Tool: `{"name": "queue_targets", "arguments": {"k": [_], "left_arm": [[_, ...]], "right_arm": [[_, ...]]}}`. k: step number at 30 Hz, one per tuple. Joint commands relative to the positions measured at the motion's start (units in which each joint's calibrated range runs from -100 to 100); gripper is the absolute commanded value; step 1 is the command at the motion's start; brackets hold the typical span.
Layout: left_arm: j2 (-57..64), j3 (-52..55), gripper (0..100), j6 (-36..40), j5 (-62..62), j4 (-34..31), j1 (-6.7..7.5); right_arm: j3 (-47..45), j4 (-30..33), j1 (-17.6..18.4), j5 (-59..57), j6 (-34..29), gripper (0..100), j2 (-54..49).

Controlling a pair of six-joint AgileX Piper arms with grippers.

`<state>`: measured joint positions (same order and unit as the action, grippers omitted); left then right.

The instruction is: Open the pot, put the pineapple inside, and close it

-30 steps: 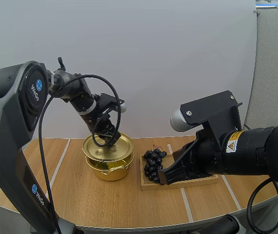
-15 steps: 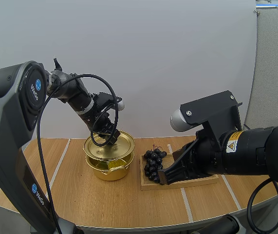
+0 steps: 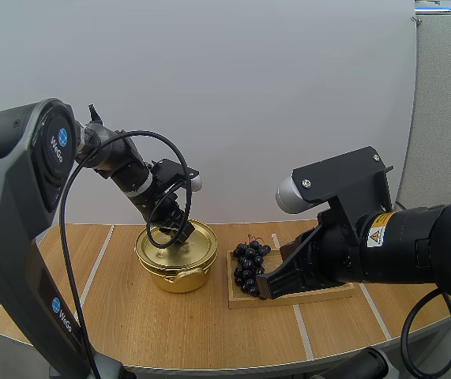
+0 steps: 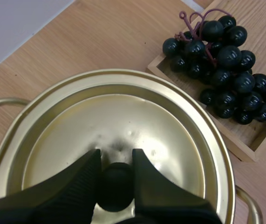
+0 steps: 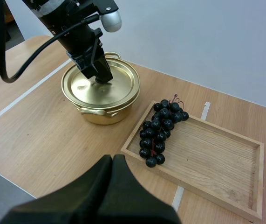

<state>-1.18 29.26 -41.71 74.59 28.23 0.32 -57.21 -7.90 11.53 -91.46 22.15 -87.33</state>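
A pale wooden worktop (image 3: 130,316) crossed by light tape lines (image 3: 97,260) stood before a plain white screen (image 3: 249,95). The gold pot (image 3: 179,280) sat on it with its lid (image 3: 199,251) on, beside a wooden tray (image 3: 320,294) holding grapes (image 3: 249,264). The left wrist view showed the left claw (image 4: 116,156) pinching the lid's black knob (image 4: 116,186). The right wrist view showed the right claw (image 5: 112,161) closed into one wedge, gripping nothing, near the tray.
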Motion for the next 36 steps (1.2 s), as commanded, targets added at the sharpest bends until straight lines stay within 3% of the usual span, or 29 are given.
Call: {"name": "queue_targets", "arguments": {"k": [1, 13, 15, 18, 22, 36], "left_arm": [[-3.56, 0.18, 0, -0.44, 0.28, 1.53, 0.06], [-4.61, 0.18, 0, -0.64, 0.90, 1.88, 0.06], [-4.61, 0.18, 6, -0.64, 0.90, 1.88, 0.06], [-4.49, 0.18, 34, -0.64, 1.29, 1.88, 0.06], [-4.05, -0.80, 100, -0.71, 4.32, 1.88, 0.06], [8.96, -11.26, 100, 3.17, 17.01, 1.75, 0.06]], "right_arm": [[-0.20, -0.29, -0.22, 0.45, 0.57, 0, -0.34], [-0.20, -0.29, -0.22, 0.45, 0.57, 0, -0.34], [-0.20, -0.29, -0.22, 0.45, 0.57, 0, -0.34], [-0.20, -0.29, -0.22, 0.45, 0.57, 0, -0.34], [-0.20, -0.29, -0.22, 0.45, 0.57, 0, -0.34], [-0.20, -0.29, -0.22, 0.45, 0.57, 0, -0.34]]}}
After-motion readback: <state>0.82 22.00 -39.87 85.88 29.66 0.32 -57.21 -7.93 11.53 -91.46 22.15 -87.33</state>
